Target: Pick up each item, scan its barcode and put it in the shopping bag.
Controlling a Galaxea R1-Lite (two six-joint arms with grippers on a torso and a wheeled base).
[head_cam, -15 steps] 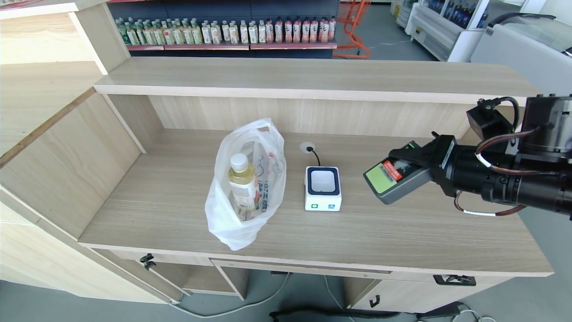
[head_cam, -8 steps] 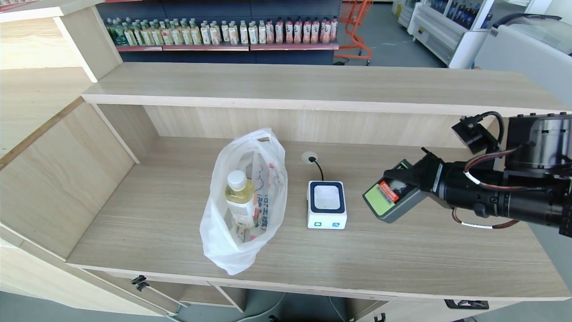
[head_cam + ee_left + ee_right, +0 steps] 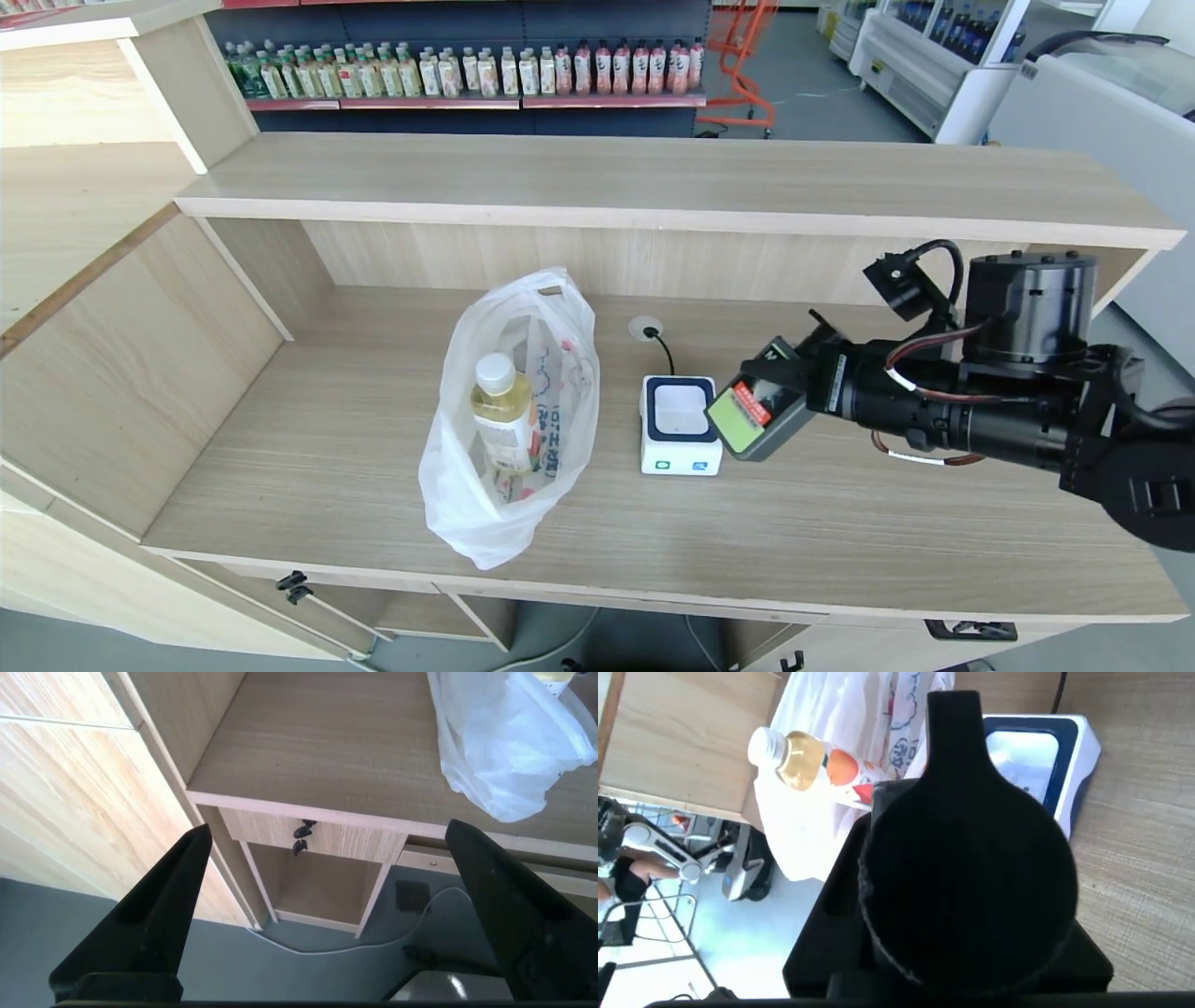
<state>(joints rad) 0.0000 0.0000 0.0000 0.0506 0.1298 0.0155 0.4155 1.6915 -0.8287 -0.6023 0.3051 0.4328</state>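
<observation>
Just beside the barcode scanner [image 3: 678, 441], the right tool [image 3: 782, 388] pinches a grey box [image 3: 747, 426]; the left tool [image 3: 329, 905] is spread; a bottle [image 3: 501, 411] stands in the shopping bag [image 3: 465, 485].

The right arm [image 3: 971, 420] lies stretched out almost level from the robot's right toward the middle, with a bend at a joint. The right gripper [image 3: 777, 385] is clamped on a box [image 3: 752, 422] and holds it tilted, off the counter [image 3: 840, 523]. The left gripper [image 3: 322, 910] is held above and in front of the counter, pointing more forward than down, its two dark fingers [image 3: 154, 919] spread wide with nothing between them.
</observation>
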